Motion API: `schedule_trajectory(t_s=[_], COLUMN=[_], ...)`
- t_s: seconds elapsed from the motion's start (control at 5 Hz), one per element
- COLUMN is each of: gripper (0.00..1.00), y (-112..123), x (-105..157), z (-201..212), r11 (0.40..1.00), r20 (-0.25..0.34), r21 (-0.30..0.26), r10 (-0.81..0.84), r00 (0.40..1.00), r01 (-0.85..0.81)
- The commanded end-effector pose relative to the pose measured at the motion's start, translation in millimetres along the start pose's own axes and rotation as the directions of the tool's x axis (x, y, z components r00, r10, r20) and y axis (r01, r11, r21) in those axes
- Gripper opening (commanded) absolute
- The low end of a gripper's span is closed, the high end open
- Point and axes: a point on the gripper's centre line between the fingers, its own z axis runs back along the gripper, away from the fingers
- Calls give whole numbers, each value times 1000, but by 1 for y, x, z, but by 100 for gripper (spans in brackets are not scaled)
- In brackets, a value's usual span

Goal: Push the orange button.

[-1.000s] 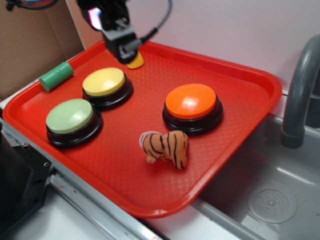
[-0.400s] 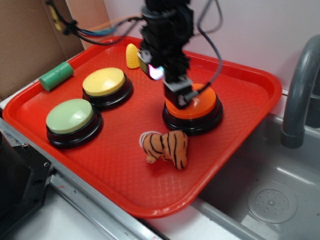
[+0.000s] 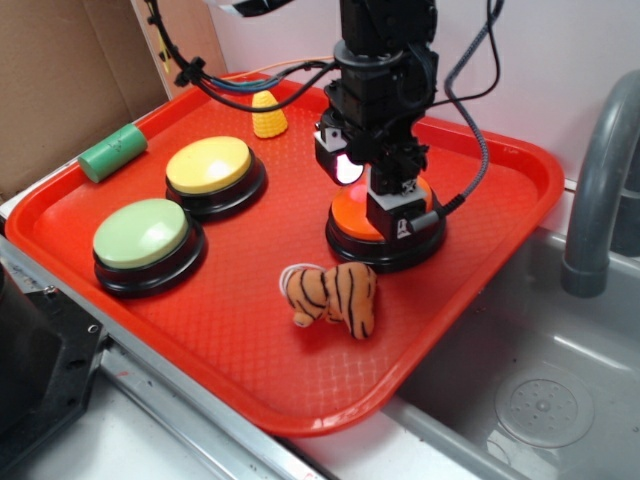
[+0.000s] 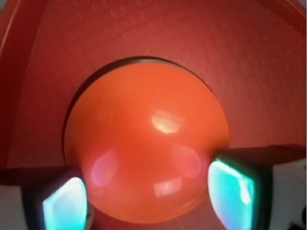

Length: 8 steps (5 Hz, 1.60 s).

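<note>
Lowered hand (image 3: pixel 400 215) covers orange button (image 4: pixel 144 143); wrist shows dome.

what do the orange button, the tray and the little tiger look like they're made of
Orange button: likely hard plastic, glossy; its dome shows sharp bright reflections. Its black base looks like plastic too.
Tray: probably molded plastic, with a fine grid texture and a raised, rounded rim.
Tiger: soft plush fabric, matte and fuzzy, with no shine.

Exterior: high, oblique, over tray (image 3: pixel 120 290); wrist: close, straight down; shared: orange button (image 3: pixel 352 210) (image 4: pixel 144 143).
</note>
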Motion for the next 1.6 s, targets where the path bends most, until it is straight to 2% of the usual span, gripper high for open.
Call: schedule_trajectory(t_s=[0.0, 0.2, 0.4, 0.8, 1.2, 1.4], gripper=[100, 100, 100, 100, 100, 100], y=[14, 20, 26, 31, 36, 38], x=[-18, -36, -53, -70, -94, -98], z=[43, 64, 83, 93, 109, 113], r11=[999, 1000, 1000, 997, 987, 984], r20=[28, 60, 59, 36, 24, 27], r21=[12, -10, -14, -51, -36, -47], r10=[-37, -7, 28, 62, 160, 175], r00=[999, 998, 998, 997, 987, 984], r01=[37, 7, -28, -60, -159, -174])
